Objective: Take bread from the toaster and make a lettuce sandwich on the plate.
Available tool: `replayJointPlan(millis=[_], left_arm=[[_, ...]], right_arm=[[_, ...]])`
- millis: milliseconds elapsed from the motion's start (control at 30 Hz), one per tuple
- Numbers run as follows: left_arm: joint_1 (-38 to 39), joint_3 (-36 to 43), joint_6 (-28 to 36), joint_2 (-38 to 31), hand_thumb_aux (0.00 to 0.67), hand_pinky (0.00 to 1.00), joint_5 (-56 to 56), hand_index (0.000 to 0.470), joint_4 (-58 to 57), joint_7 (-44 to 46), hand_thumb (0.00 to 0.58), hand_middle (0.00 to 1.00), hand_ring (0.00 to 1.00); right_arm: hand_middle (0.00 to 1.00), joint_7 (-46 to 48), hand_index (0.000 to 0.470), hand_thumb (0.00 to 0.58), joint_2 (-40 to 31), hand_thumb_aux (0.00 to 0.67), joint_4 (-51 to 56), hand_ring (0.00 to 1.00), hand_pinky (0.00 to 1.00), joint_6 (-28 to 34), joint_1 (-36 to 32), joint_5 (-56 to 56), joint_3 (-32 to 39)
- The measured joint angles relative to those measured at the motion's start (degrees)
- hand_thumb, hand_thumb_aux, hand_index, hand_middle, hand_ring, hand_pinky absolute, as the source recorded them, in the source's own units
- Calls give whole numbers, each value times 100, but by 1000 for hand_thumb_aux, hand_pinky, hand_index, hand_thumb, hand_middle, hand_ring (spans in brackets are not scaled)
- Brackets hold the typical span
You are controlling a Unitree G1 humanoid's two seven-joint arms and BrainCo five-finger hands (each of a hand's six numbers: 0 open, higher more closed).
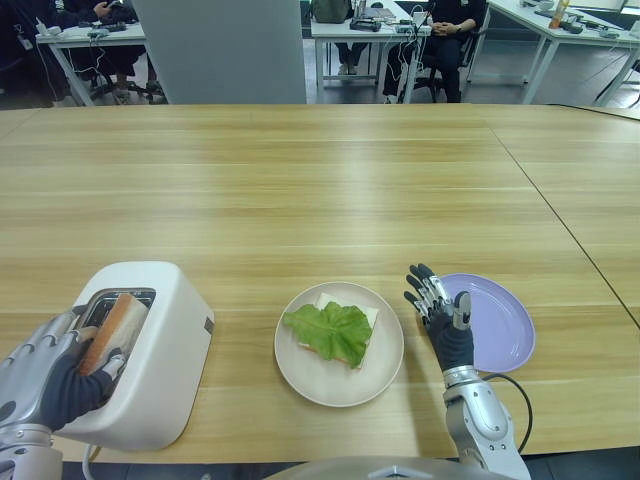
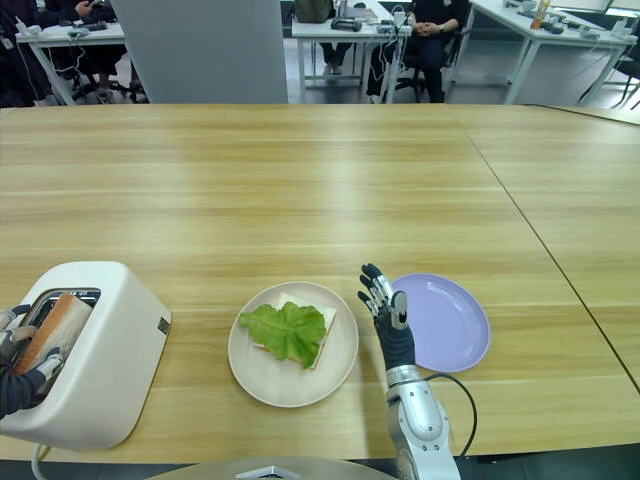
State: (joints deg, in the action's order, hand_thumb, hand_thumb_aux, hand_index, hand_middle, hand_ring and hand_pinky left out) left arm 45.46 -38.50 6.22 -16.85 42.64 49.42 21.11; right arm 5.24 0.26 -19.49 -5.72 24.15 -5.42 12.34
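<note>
A white toaster (image 1: 160, 350) stands at the near left of the wooden table. A slice of bread (image 1: 112, 330) sticks up out of its slot, and my left hand (image 1: 50, 375) is curled around that slice at the toaster's left side. On the beige plate (image 1: 382, 375) in the middle lies a bread slice (image 1: 368, 316) with a green lettuce leaf (image 1: 330, 331) on top. To the right of that plate my right hand (image 1: 440, 310) is held upright, fingers spread and empty.
A purple plate (image 1: 500, 320) lies just right of my right hand, bare. A black cable (image 1: 515, 395) loops beside my right forearm. The far table is bare wood with a seam (image 1: 560, 220) on the right. Desks and seated people are in the room behind.
</note>
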Motion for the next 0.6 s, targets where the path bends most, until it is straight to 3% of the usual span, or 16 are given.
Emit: replayJointPlan(millis=[433,533,600], left_arm=[[-806,-333,120,-140,670,141,-438,460,8,-185,580,141,141],[-1028,-458,172,-227,670,306,-631,460,9,-196,580,306,306],[-1161,-486,271,-227,670,310,-859,460,-11,-176,580,310,310]], right_arm=[[71,1,0,0,0,0,161,71,71,-7,-28,22,7],[71,-1,0,0,1,0,161,71,71,-7,-70,22,2],[75,-1,0,0,0,0,162,75,75,-7,-111,23,-2]])
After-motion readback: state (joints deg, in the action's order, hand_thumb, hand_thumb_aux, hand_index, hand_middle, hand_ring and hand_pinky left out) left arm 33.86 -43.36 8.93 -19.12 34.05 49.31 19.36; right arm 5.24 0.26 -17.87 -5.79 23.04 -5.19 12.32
